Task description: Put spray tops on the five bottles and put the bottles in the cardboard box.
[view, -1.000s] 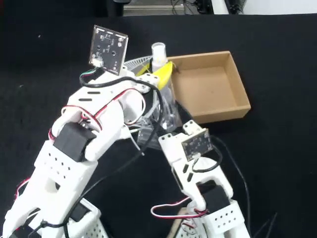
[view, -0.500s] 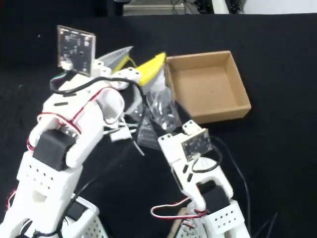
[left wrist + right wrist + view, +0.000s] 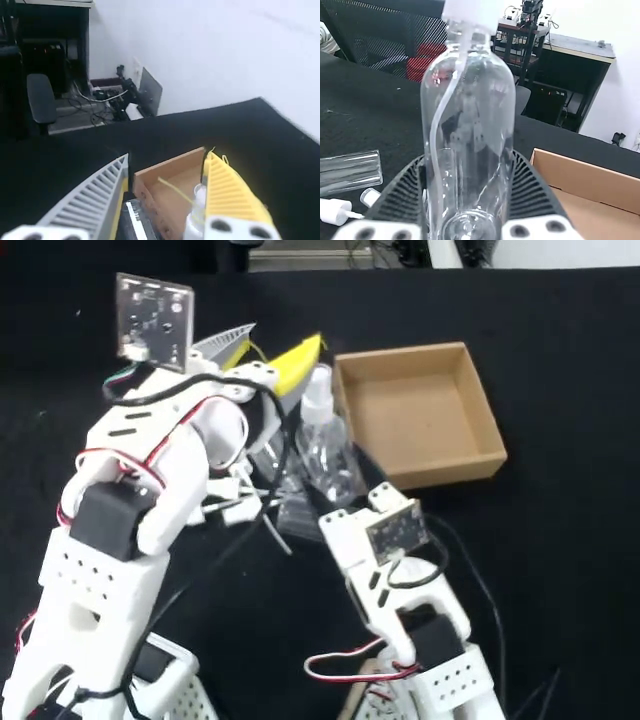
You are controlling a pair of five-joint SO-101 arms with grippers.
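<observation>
A clear bottle [image 3: 322, 445] with a white spray top [image 3: 317, 390] on its neck stands tilted just left of the cardboard box [image 3: 440, 468]. My right gripper [image 3: 322, 498] is shut on the bottle's lower body; in the right wrist view the bottle [image 3: 469, 125] rises between the dark fingers [image 3: 402, 197]. My left gripper [image 3: 285, 338] is open, up and left of the spray top, its yellow finger [image 3: 295, 362] close beside it. The left wrist view shows the spray top [image 3: 196, 212] against the yellow finger [image 3: 230, 197], with the box [image 3: 167, 176] beyond.
Another clear bottle [image 3: 350, 169] lies on the black table beside a loose spray top [image 3: 334, 210]. Loose white spray parts [image 3: 232, 505] lie under the left arm. The box [image 3: 585, 175] holds nothing.
The left gripper, which was at the bottle's neck, has drawn back to the left and up. The bottle stays in the right gripper, now leaning a little left.
</observation>
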